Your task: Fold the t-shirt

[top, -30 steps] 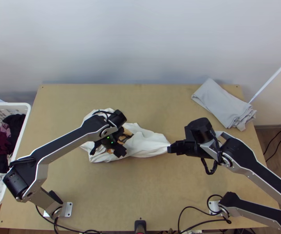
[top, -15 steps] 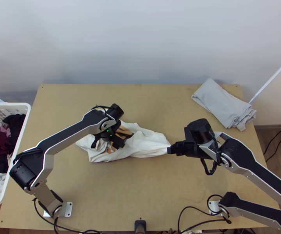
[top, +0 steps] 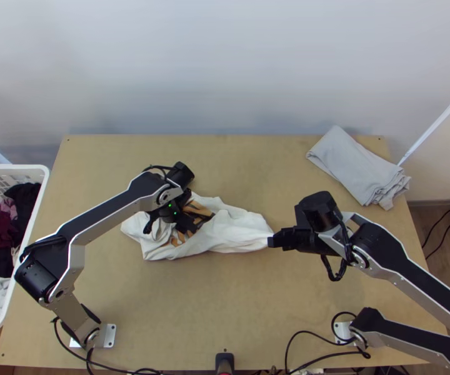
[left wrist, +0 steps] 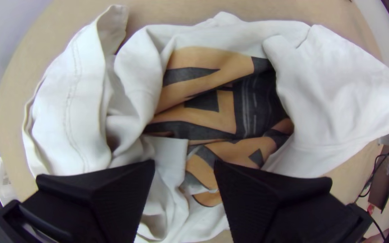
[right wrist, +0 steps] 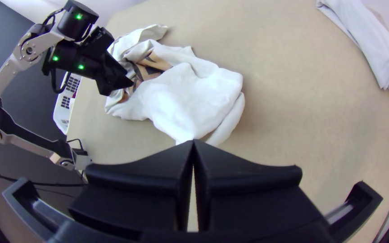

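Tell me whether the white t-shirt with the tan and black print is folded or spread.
Neither: bunched. The t-shirt lies in loose creases on the light wooden table, one end drawn narrow into the right gripper.

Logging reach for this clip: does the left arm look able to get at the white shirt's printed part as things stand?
Probably yes: the left gripper is open over the printed part, with nothing between them, though white folds alongside might get pinched too.

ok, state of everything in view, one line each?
t-shirt: bunched, dark-and-tan print partly exposed
left end effector: open, above the t-shirt
right end effector: shut on a gathered end of the t-shirt
grey cloth: folded, at far right corner
basket: holding loose clothes
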Action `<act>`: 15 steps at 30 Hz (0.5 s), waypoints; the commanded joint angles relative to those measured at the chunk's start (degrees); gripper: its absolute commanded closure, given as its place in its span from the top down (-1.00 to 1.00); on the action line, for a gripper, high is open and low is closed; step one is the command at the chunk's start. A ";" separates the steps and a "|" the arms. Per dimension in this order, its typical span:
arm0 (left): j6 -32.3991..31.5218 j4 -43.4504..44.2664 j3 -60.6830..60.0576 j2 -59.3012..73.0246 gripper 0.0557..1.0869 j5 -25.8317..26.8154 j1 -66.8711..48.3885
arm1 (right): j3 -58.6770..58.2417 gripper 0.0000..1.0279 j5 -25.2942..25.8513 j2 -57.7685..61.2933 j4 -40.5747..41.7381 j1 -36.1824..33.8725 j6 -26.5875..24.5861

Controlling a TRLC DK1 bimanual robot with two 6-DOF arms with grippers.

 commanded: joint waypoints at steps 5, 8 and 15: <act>1.85 0.24 0.24 -0.15 0.05 0.00 0.58 | -0.96 -0.94 0.08 -0.04 1.13 -0.33 -0.83; 1.85 0.59 -0.28 -0.24 -0.18 0.08 0.58 | -0.96 -0.94 0.08 -0.13 1.13 -0.33 -0.83; 1.94 1.65 -0.99 -0.24 -0.33 0.00 0.76 | -0.96 -0.94 0.08 -0.13 1.04 -0.42 -0.83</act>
